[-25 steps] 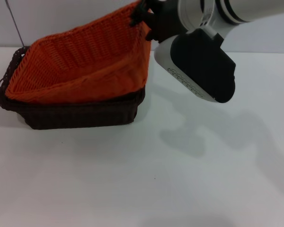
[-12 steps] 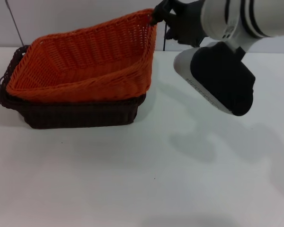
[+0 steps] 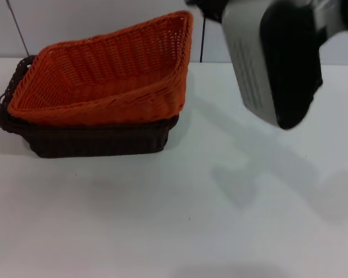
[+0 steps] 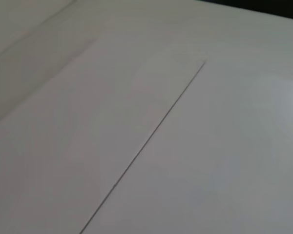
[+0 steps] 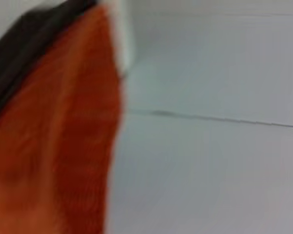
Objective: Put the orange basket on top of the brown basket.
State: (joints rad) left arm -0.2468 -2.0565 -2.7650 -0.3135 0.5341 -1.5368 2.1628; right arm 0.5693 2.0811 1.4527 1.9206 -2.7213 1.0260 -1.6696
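Apparently at the release step, the orange basket [image 3: 104,81] sits tilted in the brown basket [image 3: 93,139] while the right gripper [image 3: 206,7], finger state unclear, needs only to clear away.

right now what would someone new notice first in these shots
The orange basket stands out at the table's far left, nested crookedly in the brown basket: its right end is tipped up high, its left end sunk inside. Next is the right arm's bulky grey and black wrist, hanging over the white table just right of the baskets and apart from them.
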